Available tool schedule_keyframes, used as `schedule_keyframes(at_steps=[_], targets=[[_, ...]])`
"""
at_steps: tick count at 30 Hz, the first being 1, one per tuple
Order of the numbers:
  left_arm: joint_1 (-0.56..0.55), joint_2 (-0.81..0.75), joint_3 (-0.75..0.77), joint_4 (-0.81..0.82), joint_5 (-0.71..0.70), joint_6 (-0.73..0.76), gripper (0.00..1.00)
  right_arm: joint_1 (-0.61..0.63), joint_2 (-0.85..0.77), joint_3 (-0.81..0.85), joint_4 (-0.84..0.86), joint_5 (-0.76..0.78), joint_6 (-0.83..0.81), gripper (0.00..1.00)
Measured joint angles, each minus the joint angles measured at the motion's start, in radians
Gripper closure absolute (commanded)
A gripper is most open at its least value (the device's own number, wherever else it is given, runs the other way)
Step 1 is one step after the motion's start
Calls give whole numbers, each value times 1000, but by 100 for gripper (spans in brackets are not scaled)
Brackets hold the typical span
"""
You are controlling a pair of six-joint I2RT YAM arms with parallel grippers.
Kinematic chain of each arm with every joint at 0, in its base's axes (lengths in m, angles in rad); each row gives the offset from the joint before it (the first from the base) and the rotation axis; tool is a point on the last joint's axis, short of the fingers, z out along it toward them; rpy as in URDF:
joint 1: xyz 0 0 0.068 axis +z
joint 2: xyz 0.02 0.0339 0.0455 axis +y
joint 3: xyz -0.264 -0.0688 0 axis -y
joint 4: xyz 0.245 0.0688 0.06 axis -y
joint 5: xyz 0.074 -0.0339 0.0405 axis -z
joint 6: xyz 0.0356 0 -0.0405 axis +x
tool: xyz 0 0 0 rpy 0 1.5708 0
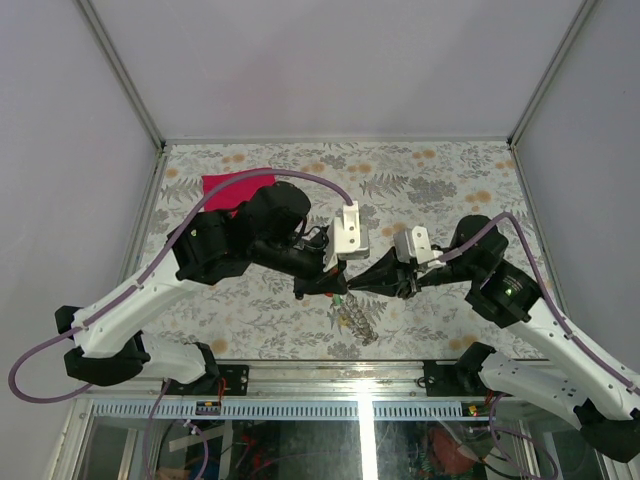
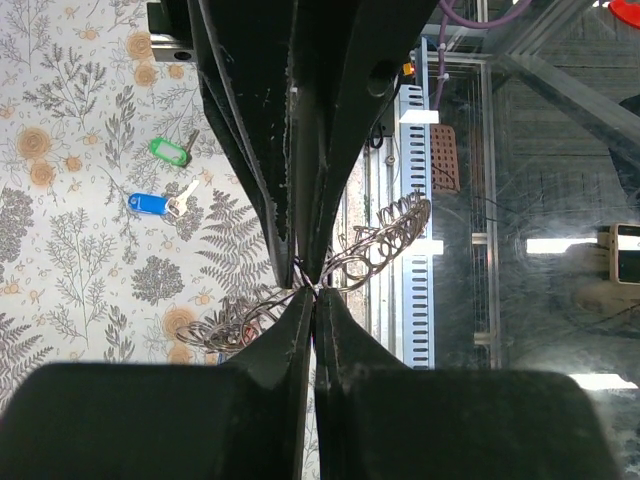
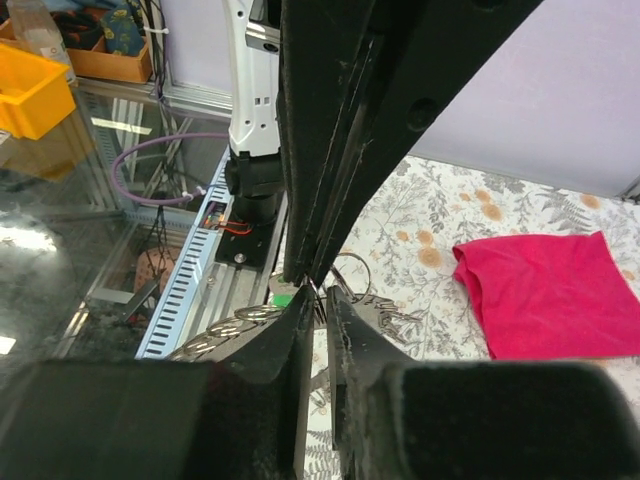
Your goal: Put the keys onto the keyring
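- We are pinching the keyring [image 2: 385,235] in the clamped left claw [image 2: 312,290], above the middle of the surface [image 2: 60,300].
- We are seeing the right claw [image 3: 318,298] nearly closed beside it; its hold we cannot tell.
- Any sideways push is risking twisting the thin coil loose.

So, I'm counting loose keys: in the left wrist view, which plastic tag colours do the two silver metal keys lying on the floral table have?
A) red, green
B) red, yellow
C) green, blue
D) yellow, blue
C: that view shows a green-tagged silver key and a blue-tagged silver key lying on the floral table.
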Motion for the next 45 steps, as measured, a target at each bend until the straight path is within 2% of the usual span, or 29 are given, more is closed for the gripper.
schedule_keyframes(at_steps=[3,7,12,16,23,30,45], targets=[[-3,0,0,-5,-8,0,100,0,0,0,-13,-10,-8,100],[-5,0,1,-9,-21,0,99,0,4,4,-29,-16,-10,100],[-5,-17,-6,7,-63,-6,80,1,10,10,-18,10,14,100],[-5,-88,-44,76,-87,-30,72,1,-3,-16,59,43,80,100],[-9,-225,-116,202,-95,-81,66,1,-33,-73,201,59,166,100],[-11,-247,-190,281,-94,-103,62,1,-49,-90,292,56,200,100],[-11,-290,-250,389,-10,-99,56,1,-84,-90,317,5,208,100]])
